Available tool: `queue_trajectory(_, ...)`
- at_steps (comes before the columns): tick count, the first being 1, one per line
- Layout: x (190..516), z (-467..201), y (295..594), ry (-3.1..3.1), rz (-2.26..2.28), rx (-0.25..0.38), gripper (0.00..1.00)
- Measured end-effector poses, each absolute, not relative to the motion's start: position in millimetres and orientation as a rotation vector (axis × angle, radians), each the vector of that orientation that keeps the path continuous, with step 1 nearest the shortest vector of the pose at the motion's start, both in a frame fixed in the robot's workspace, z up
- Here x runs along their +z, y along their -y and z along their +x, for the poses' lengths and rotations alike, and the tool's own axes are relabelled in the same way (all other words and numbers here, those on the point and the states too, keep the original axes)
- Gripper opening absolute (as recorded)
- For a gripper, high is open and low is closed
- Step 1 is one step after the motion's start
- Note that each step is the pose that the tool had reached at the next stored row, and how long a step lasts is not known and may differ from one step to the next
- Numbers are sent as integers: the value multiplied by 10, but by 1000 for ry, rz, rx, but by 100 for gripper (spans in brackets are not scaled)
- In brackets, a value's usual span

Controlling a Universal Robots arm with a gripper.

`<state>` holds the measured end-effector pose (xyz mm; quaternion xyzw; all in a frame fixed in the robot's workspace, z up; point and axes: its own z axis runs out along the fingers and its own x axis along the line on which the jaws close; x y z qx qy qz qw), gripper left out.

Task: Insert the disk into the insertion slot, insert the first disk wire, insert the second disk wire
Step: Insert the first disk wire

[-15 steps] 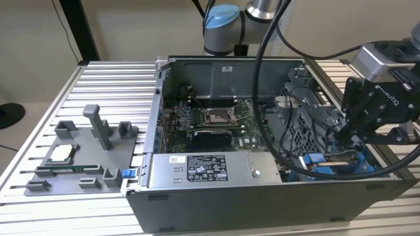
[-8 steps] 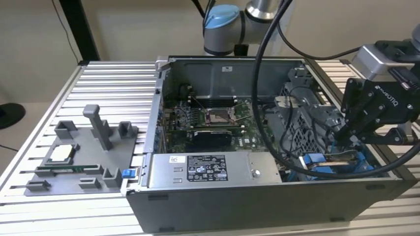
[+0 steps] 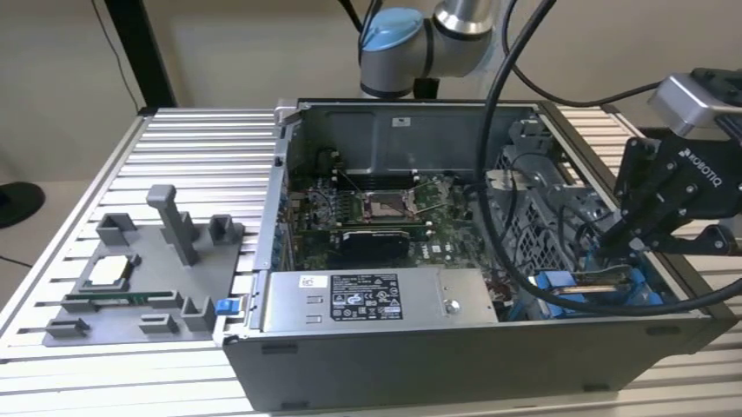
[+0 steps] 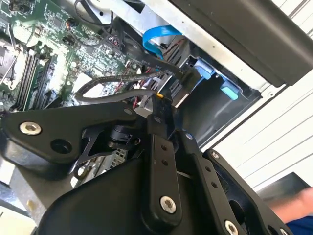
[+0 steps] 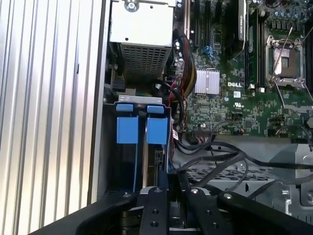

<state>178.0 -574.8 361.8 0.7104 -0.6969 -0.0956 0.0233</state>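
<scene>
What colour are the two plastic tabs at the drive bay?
Bright blue. The tabs show best in the first wrist view.

Surface (image 3: 186, 148): silver alu, ribbed w/ parallel slats.
PC case (image 3: 464, 369): dull grey outside, lighter grey sheet inside.
Mobo (image 3: 383, 204): green, black slots, silver socket.
PSU box (image 3: 371, 300): silver, black-and-white sticker.
Fixture tray (image 3: 139, 278): mid-grey plastic.
Arm (image 3: 453, 26): silver-grey, light-blue joint cap (image 3: 392, 30).
Gripper (image 3: 609, 248): matt black, silver screw heads.
Insertion slot (image 5: 139, 99): grey metal, bright blue tabs (image 5: 128, 131).
Cables (image 3: 492, 104): black. One flat ribbon (image 4: 156, 36) is sky blue. Thin red and yellow wires (image 5: 183, 83) by the PSU.
</scene>
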Motion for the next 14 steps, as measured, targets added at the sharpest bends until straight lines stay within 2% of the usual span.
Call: queue_trajectory(14,3547,1919,5750,2142,2174,-332,0)
